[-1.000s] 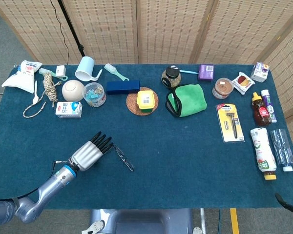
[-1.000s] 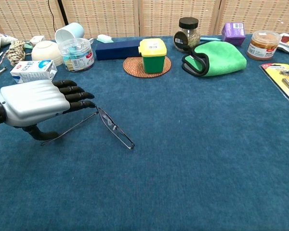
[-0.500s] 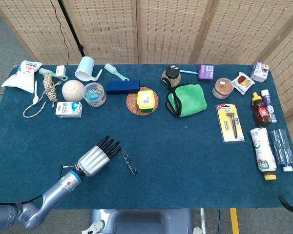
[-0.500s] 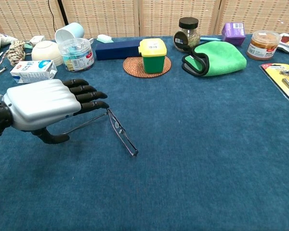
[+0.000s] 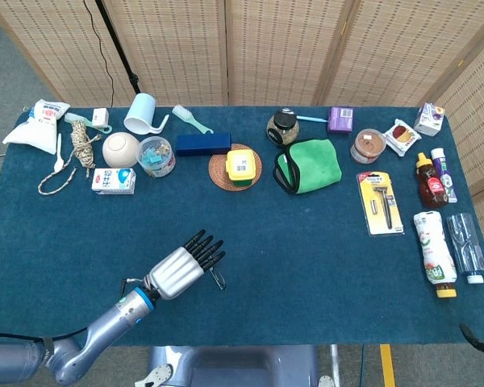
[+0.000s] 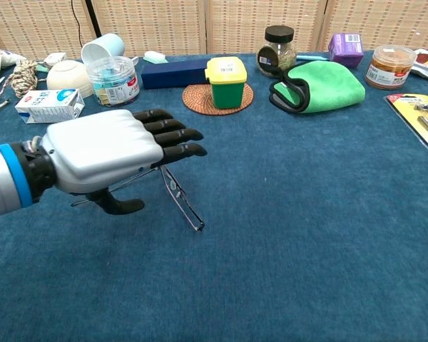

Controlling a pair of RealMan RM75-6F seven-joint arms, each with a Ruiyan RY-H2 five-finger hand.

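My left hand [image 5: 180,270] [image 6: 107,157] reaches forward low over the blue table near its front edge, fingers stretched out straight and apart, thumb tucked underneath. A pair of thin wire-framed glasses [image 6: 182,203] [image 5: 219,280] lies on the cloth just under and to the right of the fingertips. One temple runs back beneath the palm, close to the thumb; I cannot tell whether it touches. Nothing is gripped in the hand. My right hand shows only its fingertips, at the right edge of the head view.
Behind the hand stand a milk carton [image 6: 48,105], a clear tub [image 6: 113,80], a white bowl [image 6: 69,75] and a yellow-green container on a woven coaster [image 6: 227,82]. A green cloth [image 6: 321,85] lies further right. A razor pack [image 5: 379,201] and bottles [image 5: 434,250] line the right edge.
My left hand has slid forward and to the right, now covering part of the glasses. The glasses swung round earlier, then stayed put in the last half second.
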